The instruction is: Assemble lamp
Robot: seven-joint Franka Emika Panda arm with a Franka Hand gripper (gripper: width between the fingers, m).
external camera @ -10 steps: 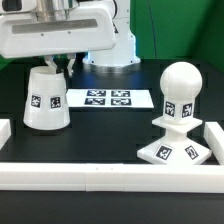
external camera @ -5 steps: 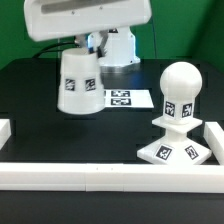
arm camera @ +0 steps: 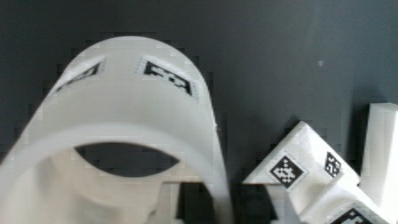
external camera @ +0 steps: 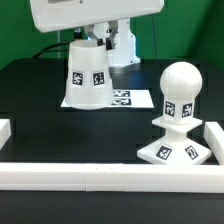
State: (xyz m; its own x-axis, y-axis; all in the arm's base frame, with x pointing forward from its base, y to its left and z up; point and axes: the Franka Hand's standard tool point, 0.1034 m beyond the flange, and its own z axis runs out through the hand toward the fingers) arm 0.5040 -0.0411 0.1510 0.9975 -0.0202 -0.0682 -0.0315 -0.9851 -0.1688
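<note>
Shade (external camera: pixel 87 76) hanging under tool (external camera: pixel 88 38), tool pinching its top, off table (external camera: pixel 60 130)

Shade (external camera: pixel 86 78): plain white plastic, two square tags on its side, black frames with blocky white patterns inside. Seen from the wrist camera, shade (arm camera: pixel 125 120) reads greyish white, same black-and-white tags.

Bulb (external camera: pixel 180 92): white, glossy, two black-and-white tags on the neck.

Base (external camera: pixel 172 152): white, black-and-white tags along its facing edge.

Marker board (external camera: pixel 131 99): white sheet, two rows of black square tags.

Table (external camera: pixel 70 145): matte black.

Border rail (external camera: pixel 100 176): white, unmarked.

Arm housing (external camera: pixel 90 14): white. Backdrop green.
</note>
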